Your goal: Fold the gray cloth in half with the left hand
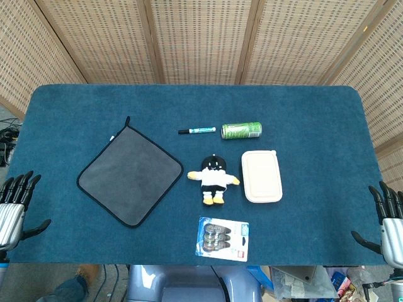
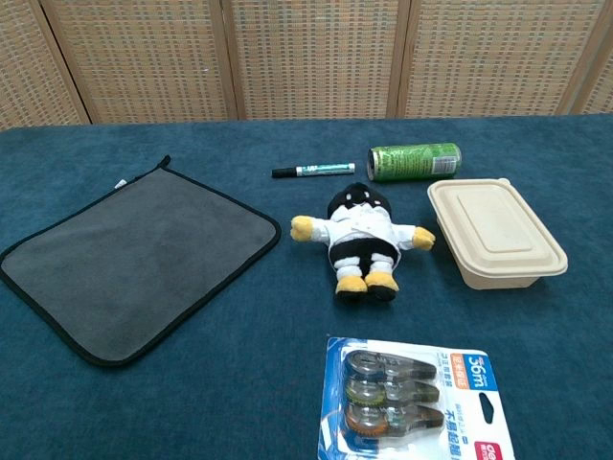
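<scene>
- left hand [image 1: 16, 204] and right hand [image 1: 387, 217] at near table edges, fingers spread, empty
- tape pack [image 2: 412, 402] nearest
- gray cloth [image 2: 134, 259] flat, unfolded, left side
- plush penguin [image 2: 359, 235] centre, lidded box [image 2: 493, 230] right
- marker [image 2: 313, 171], green can [image 2: 415, 161] far

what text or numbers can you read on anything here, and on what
"36m": on the tape pack, upper right of its card, chest view.
Other print on the tape pack, including a red label at its lower right: too small to read.
Marker: its label has print, too blurred to read.
Green can: has markings, not readable.
Cloth, plush, box: no text seen.
</scene>
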Available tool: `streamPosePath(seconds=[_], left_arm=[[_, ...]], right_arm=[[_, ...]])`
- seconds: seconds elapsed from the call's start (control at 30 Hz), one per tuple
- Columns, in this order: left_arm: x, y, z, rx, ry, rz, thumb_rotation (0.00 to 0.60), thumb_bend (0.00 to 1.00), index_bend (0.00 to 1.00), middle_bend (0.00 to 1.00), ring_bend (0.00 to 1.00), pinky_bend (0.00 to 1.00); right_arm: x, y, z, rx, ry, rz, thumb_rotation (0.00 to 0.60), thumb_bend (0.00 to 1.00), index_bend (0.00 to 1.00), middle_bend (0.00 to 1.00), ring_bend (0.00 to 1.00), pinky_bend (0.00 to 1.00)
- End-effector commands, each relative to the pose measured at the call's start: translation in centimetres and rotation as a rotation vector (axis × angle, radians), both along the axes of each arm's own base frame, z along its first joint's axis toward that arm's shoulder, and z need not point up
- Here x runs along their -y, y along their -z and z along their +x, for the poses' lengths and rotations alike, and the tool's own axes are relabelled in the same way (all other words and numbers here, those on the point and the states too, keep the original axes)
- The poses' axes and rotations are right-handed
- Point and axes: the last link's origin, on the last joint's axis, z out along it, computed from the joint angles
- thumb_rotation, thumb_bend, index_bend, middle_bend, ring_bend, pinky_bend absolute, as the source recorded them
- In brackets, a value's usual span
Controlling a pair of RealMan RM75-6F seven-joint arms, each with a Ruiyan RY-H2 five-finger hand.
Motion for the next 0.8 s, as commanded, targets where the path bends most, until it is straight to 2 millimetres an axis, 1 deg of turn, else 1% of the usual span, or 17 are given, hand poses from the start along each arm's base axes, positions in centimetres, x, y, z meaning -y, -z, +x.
streamPosePath(seconds=[0.03, 0.2, 0.3, 0.37, 0.43, 0.57, 0.6, 0.67, 0.7, 0.77, 0.8], left_arm=[[0.0, 0.0, 0.0, 0.0, 0.0, -0.001, 0.6, 0.2, 0.0, 0.0, 0.0, 0.0], [0.0, 0.0, -0.1, -0.002, -0.005, -0.007, 0.6, 0.2, 0.0, 0.0, 0.0, 0.0], [-0.1, 0.2, -0.2, -0.006, -0.009, -0.044, 0.6, 0.2, 0.0, 0.0, 0.0, 0.0], [-0.5, 0.3, -0.1, 0.001, -0.005, -0.067, 0.6, 0.2, 0.0, 0.0, 0.0, 0.0], [-1.6, 0.5, 0.2, -0.001, 0.012, -0.087, 0.6, 0.2, 0.0, 0.0, 0.0, 0.0], [-5.4, 0.8, 1.8, -0.017, 0.072, -0.155, 0.6, 0.2, 0.0, 0.0, 0.0, 0.0], [-7.0, 0.9, 2.6, -0.001, 0.09, -0.186, 0.6, 0.2, 0.0, 0.0, 0.0, 0.0], [-9.4, 0.9, 3.7, 0.0, 0.121, -0.214, 0.6, 0.2, 0.0, 0.0, 0.0, 0.0], [-11.1, 1.1, 4.5, -0.01, 0.139, -0.231, 0.6, 0.2, 0.0, 0.0, 0.0, 0.0], [-13.4, 1.6, 5.7, -0.026, 0.165, -0.254, 0.6, 0.2, 0.0, 0.0, 0.0, 0.0], [-14.9, 2.1, 6.5, -0.039, 0.179, -0.275, 0.6, 0.2, 0.01, 0.0, 0.0, 0.0]], right_arm=[[0.0, 0.0, 0.0, 0.004, 0.003, 0.004, 0.6, 0.0, 0.0, 0.0, 0.0, 0.0], [-0.1, 0.0, -0.1, 0.009, 0.01, 0.01, 0.6, 0.0, 0.0, 0.0, 0.0, 0.0], [0.0, 0.0, -0.1, 0.005, 0.014, 0.014, 0.6, 0.0, 0.0, 0.0, 0.0, 0.0], [0.0, 0.1, -0.1, 0.004, 0.016, 0.016, 0.6, 0.0, 0.0, 0.0, 0.0, 0.0], [0.1, 0.1, -0.1, 0.002, 0.017, 0.018, 0.6, 0.0, 0.0, 0.0, 0.0, 0.0], [0.3, 0.2, 0.0, 0.003, 0.02, 0.02, 0.6, 0.0, 0.0, 0.0, 0.0, 0.0], [0.3, 0.2, 0.0, 0.002, 0.023, 0.02, 0.6, 0.0, 0.0, 0.0, 0.0, 0.0], [0.4, 0.2, -0.1, 0.0, 0.031, 0.019, 0.6, 0.0, 0.0, 0.0, 0.0, 0.0], [0.5, 0.2, -0.3, -0.001, 0.039, 0.02, 0.6, 0.0, 0.0, 0.0, 0.0, 0.0], [0.6, 0.2, -0.5, 0.002, 0.054, 0.023, 0.6, 0.0, 0.0, 0.0, 0.0, 0.0], [0.8, 0.3, -0.7, 0.007, 0.065, 0.028, 0.6, 0.0, 0.0, 0.0, 0.0, 0.0]])
